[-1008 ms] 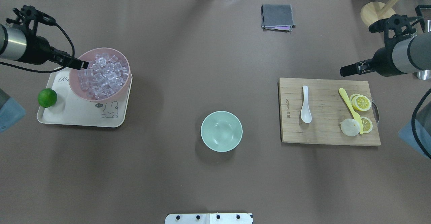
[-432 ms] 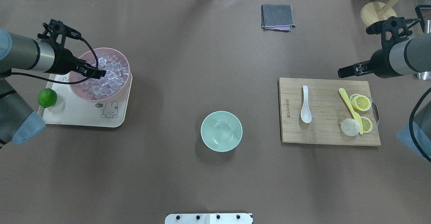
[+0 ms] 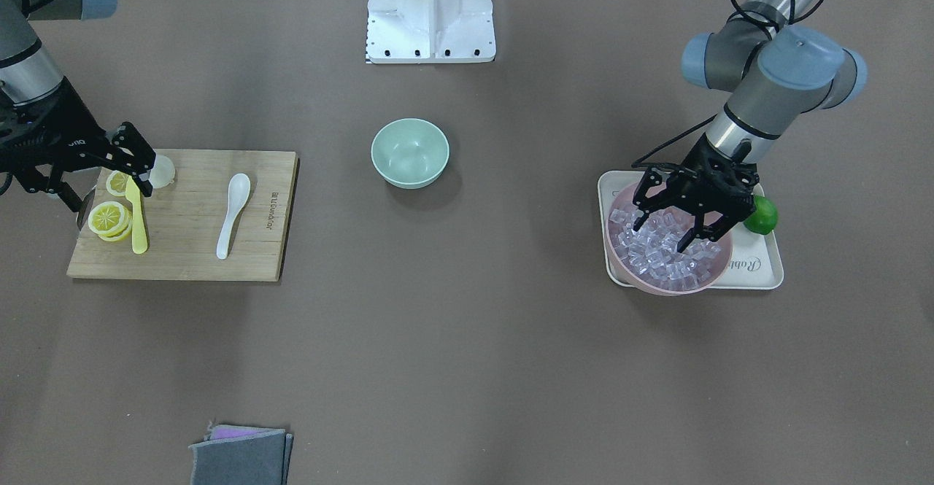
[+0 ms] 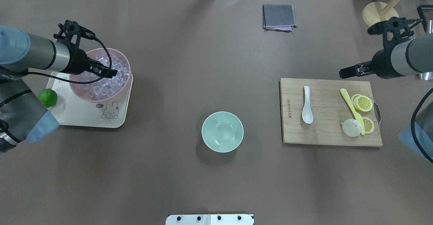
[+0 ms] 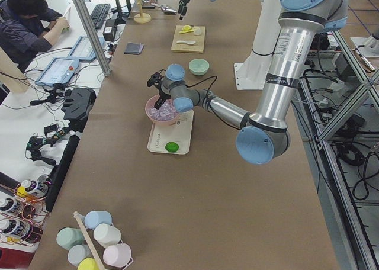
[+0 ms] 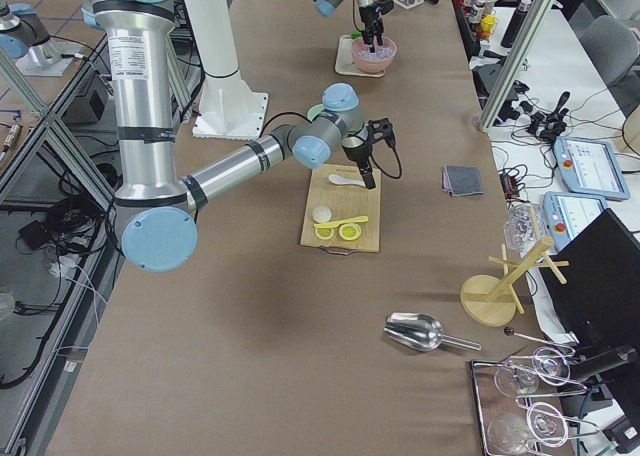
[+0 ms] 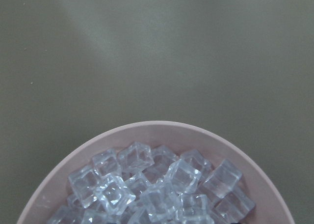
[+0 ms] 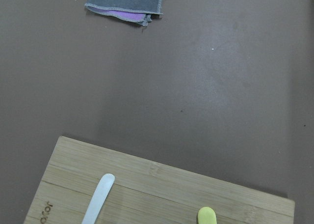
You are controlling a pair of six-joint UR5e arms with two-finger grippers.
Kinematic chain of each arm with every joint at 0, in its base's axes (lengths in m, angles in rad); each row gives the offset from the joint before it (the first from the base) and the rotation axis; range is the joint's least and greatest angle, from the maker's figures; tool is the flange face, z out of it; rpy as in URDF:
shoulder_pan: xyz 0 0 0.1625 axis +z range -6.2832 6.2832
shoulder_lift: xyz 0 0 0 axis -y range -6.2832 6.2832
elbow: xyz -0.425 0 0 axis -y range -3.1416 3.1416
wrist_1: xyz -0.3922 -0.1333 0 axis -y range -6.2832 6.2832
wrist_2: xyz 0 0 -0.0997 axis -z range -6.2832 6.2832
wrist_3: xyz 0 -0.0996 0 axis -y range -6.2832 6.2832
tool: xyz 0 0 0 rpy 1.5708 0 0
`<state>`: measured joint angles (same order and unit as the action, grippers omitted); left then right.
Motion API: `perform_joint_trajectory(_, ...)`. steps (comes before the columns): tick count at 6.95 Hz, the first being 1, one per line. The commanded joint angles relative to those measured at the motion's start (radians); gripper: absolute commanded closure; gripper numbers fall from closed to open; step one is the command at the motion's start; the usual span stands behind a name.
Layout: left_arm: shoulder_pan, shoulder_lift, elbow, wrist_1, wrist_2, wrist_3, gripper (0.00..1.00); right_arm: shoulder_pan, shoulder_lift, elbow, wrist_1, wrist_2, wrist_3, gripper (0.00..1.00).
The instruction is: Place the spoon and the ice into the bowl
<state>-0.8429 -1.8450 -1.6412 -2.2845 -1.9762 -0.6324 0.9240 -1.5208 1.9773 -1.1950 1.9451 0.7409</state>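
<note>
The white spoon (image 4: 307,110) lies on the wooden cutting board (image 4: 328,130) at the right, bowl end toward the robot; it also shows in the front view (image 3: 233,211). The mint-green bowl (image 4: 222,132) stands empty at mid-table. Clear ice cubes (image 4: 108,84) fill the pink bowl (image 4: 101,98) on the left; the left wrist view (image 7: 147,189) shows them close up. My left gripper (image 4: 111,72) is open and hovers just over the ice (image 3: 660,255). My right gripper (image 4: 343,72) is open and empty, above the table just beyond the board's far right part.
The pink bowl sits on a cream tray (image 4: 81,116) with a lime (image 4: 47,97). A yellow knife (image 4: 350,105) and lemon slices (image 4: 363,103) lie on the board right of the spoon. A grey cloth (image 4: 279,16) and a wooden stand (image 4: 373,13) are at the back.
My left gripper has moved to the right, from the pink bowl's left rim to over the middle of the ice. The right arm has barely shifted.
</note>
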Motion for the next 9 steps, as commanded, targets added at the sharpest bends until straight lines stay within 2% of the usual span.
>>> perform_joint_trajectory(1, 0.01, -0.005, 0.012, 0.0, 0.0, -0.003, 0.27, -0.001, 0.001, 0.0, 0.0, 0.0, 0.0, 0.0)
perform_joint_trajectory(3, 0.013, -0.002, 0.011, -0.001, -0.001, -0.003, 0.33, -0.004, 0.001, 0.0, 0.0, 0.0, 0.0, 0.0)
perform_joint_trajectory(6, 0.016, 0.004, 0.009, 0.0, -0.004, -0.003, 0.49, -0.005, 0.001, 0.0, 0.0, 0.0, 0.0, 0.0)
perform_joint_trajectory(9, 0.027, 0.006, 0.008, 0.0, -0.006, -0.003, 0.54, -0.007, 0.001, 0.0, 0.0, 0.0, 0.0, 0.0)
